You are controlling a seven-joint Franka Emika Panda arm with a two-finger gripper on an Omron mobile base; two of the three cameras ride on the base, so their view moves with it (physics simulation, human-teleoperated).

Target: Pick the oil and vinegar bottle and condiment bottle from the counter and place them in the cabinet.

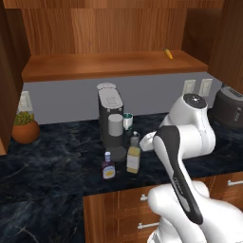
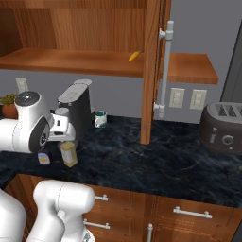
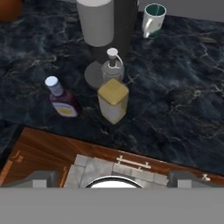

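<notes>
Oil bottle (image 3: pixel 113 99) upright on counter (image 3: pixel 175 109), directly ahead of gripper (image 3: pixel 112 181) and below it — long axis vertical, grey pourer toward camera. Gripper wide open, holding nothing. Condiment bottle (image 3: pixel 62 99) just beside oil bottle, apart. Coffee machine (image 3: pixel 105 26) close behind both; mug (image 3: pixel 153 19) farther back. Cabinet (image 1: pixel 109 64) shelf above — small orange item (image 1: pixel 168 53) lies there.

The arm (image 2: pixel 28 130) partly hides the condiment bottle (image 2: pixel 44 158), apparently upright.
</notes>
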